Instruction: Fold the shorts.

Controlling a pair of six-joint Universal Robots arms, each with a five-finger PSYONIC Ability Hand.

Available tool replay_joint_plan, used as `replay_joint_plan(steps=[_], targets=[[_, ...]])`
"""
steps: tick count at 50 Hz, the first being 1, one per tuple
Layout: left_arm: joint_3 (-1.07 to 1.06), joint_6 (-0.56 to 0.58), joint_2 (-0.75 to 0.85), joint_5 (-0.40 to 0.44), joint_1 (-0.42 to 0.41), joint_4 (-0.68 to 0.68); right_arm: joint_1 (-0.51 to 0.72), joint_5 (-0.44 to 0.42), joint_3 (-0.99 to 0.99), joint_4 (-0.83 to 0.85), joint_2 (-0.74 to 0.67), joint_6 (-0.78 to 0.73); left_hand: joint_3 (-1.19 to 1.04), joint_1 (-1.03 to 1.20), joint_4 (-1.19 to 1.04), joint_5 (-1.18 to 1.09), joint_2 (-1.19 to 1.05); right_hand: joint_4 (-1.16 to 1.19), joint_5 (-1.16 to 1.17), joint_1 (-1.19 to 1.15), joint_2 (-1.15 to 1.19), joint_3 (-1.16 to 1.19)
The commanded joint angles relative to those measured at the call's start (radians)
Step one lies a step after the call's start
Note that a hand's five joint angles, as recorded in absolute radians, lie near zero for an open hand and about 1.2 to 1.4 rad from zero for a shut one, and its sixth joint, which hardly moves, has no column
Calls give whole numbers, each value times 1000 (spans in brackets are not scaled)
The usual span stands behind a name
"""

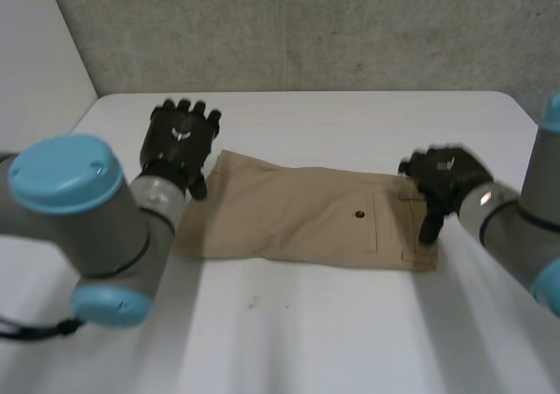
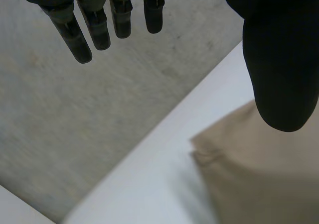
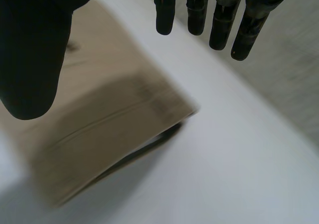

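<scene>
The tan shorts lie flat on the white table, near the middle, stretched from side to side. A small dark button sits on them beside a pocket. The left hand is at the left end of the shorts, by the far corner. Its fingers are straight, its thumb is spread away from them, and it holds nothing. The right hand is at the right end of the shorts. Its fingers are straight too, its thumb stands apart, and nothing is in it. Neither hand touches the cloth. At the right end a dark gap shows under the top layer. A grey wall stands behind the table.
</scene>
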State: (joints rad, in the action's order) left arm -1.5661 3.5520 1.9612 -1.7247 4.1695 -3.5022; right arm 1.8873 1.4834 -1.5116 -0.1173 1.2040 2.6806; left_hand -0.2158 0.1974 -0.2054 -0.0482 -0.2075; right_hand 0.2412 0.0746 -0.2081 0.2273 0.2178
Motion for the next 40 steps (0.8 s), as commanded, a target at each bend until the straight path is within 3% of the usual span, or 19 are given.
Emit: replay_joint_plan(steps=[1, 8, 12, 13, 19, 23, 32, 35, 40], targets=[[-155, -243, -67, 27, 0, 17, -27, -75, -182, 135, -9, 70, 41, -23, 31, 48, 33, 29, 21, -62, 42, 52], [-157, -243, -55, 27, 31, 14, -42, -71, -219, 287, -84, 70, 41, -23, 31, 48, 33, 134, 126, -167, 148, 157], [-158, -243, -50, 27, 43, 12, -45, -71, -211, 338, -121, 59, 41, -23, 31, 48, 33, 726, 718, -759, 740, 749], [-160, -243, -50, 27, 44, 12, -51, -69, -208, 358, -124, 58, 41, -23, 31, 48, 33, 1151, 1143, -1184, 1165, 1174], [-166, -243, -50, 25, 43, 14, -103, -74, -200, 367, -106, 21, 41, -23, 31, 48, 33, 1155, 1147, -1188, 1169, 1178], [-167, -243, -53, 25, 40, 19, -145, -71, -209, 355, -78, -82, 41, -23, 31, 48, 33, 1155, 1147, -1188, 1169, 1178], [-184, -243, -85, 27, 38, 20, -208, -67, -162, 246, 42, -526, 41, -23, 31, 48, 33, 1155, 1147, -1188, 1169, 1178], [-189, -243, -88, 27, 37, 20, -192, -68, -131, 248, 43, -617, 41, -23, 31, 48, 33, 1155, 1147, -1188, 1169, 1178], [-192, -243, -91, 25, 35, 20, 39, -110, -32, 284, 23, -752, 41, -23, 31, 48, 33, 1155, 1147, -1188, 1169, 1178]])
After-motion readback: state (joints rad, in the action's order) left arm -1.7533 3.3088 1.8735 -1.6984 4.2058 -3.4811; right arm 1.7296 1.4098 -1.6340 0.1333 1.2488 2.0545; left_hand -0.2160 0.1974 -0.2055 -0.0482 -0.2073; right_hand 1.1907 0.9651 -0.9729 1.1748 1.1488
